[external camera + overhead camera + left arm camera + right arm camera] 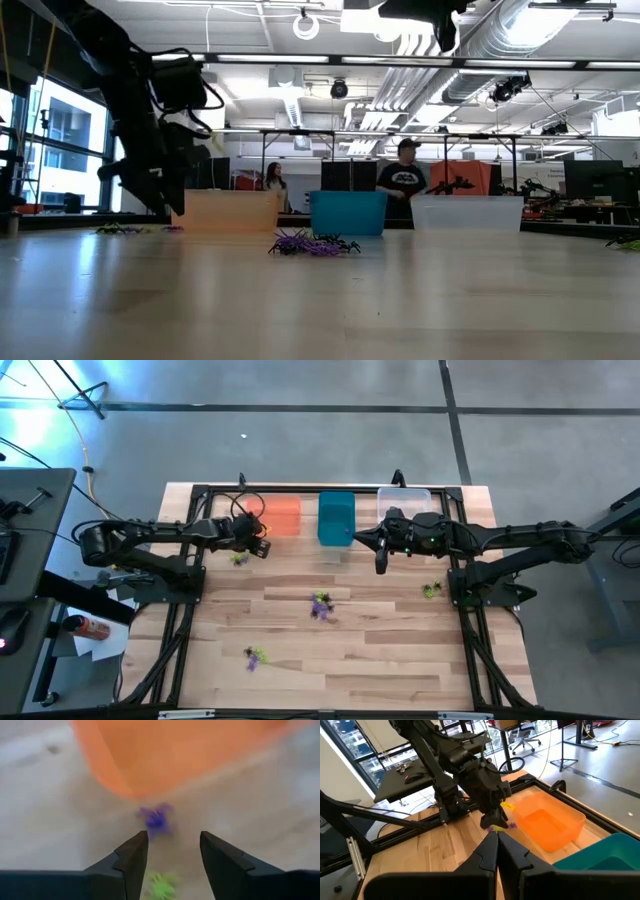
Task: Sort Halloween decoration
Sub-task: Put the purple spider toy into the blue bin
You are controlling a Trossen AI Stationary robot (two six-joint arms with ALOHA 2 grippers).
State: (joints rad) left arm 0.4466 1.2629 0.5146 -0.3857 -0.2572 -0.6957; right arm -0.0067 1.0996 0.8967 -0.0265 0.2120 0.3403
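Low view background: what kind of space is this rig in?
Most likely an open robotics lab or workshop. Exposed silver ceiling ducts run overhead, further workbenches with dark monitors stand behind the light wooden table, and a person in a dark shirt stands among them.

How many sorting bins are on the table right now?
3, in a row along the table's far edge: orange bin beside the left claw, teal bin in the middle, clear bin partly under the right arm.
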